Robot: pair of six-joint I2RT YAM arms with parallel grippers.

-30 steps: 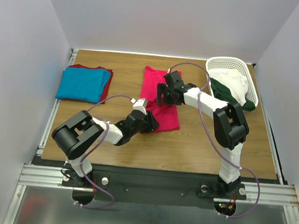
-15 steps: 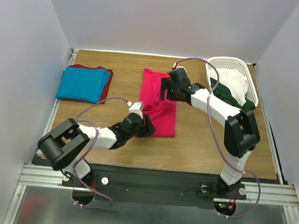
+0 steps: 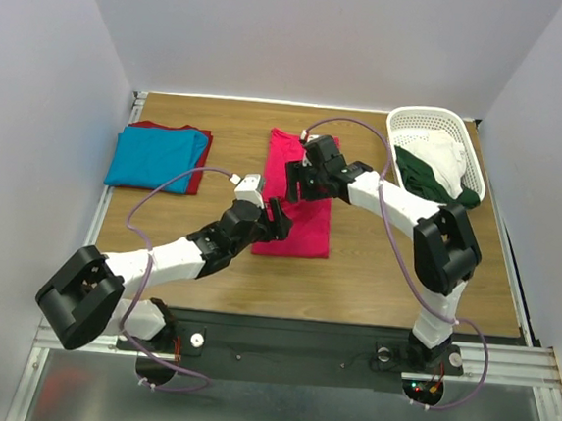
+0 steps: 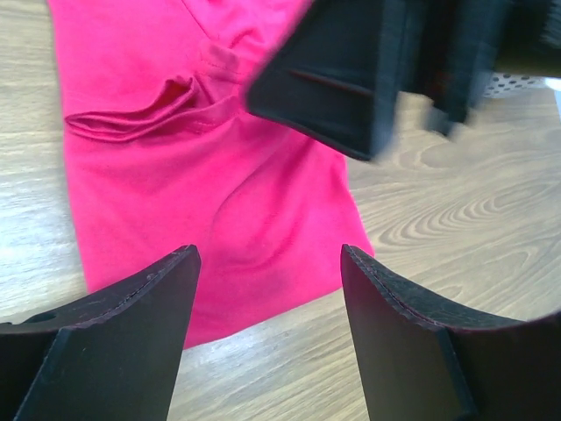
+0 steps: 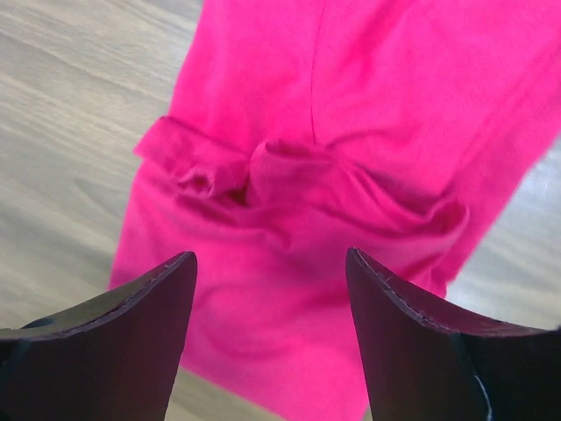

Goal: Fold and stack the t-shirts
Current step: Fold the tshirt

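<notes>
Mid-fold on the wooden worktop (image 3: 384, 269): a crimson-pink t-shirt (image 3: 303, 234) lies at the centre as a long, narrow strip, apparently already folded lengthwise, its near end towards the arms. The left hand (image 3: 274, 220) hovers over that near end with its fingers apart and nothing between them. The right hand (image 3: 296, 180) hangs over the middle of the strip, likewise spread wide and empty.

The work in hand looks like the crosswise fold. The next move would call for each hand to close on cloth, most likely at the near end, and carry it over to the far end. The shirt could then go onto the stack.

The cotton is soft and matte and lies mostly flat. The right wrist view shows a bunched ridge (image 5: 263, 171) running across the strip. It may need smoothing, or the fold could set crooked.

At the far left a turquoise shirt (image 3: 153, 158) lies folded square on top of a dark red shirt (image 3: 170, 126), which shows only at the edges. At the far right a white lattice basket (image 3: 427, 113) of rigid plastic holds a white garment (image 3: 444, 151) and a dark green garment (image 3: 431, 179), both loosely heaped.
</notes>
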